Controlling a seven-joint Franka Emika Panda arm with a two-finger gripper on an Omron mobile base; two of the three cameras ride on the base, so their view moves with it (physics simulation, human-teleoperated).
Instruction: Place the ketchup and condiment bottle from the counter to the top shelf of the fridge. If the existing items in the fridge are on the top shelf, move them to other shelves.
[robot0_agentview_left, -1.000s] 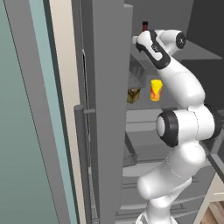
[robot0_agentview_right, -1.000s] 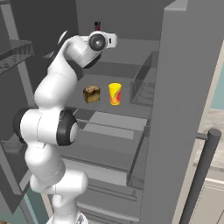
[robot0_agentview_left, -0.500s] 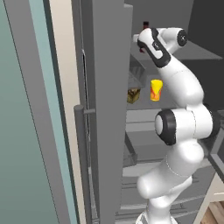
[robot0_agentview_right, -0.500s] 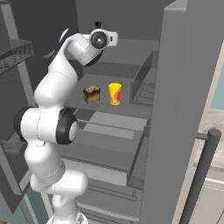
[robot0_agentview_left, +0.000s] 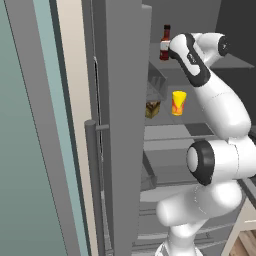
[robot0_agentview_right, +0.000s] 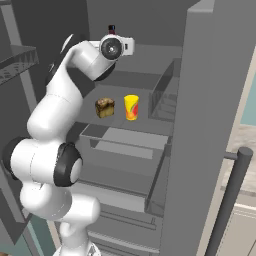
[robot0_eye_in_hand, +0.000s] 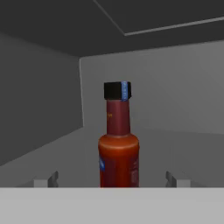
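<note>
We have the condiment bottle standing upright on the fridge's top shelf, centre frame in the hand view. Our gripper is spread wide, a tip either side, gripping nothing. Next, we judge, comes backing straight out without knocking it. The brown lump and yellow cup sit one shelf lower.

Dim, even rendered light; soft, slightly blurry.

A blue-green wall runs down the left side of the left base view. A pale tan strip stands right beside it. A bit of brown wood floor shows in the lower right corner.
</note>
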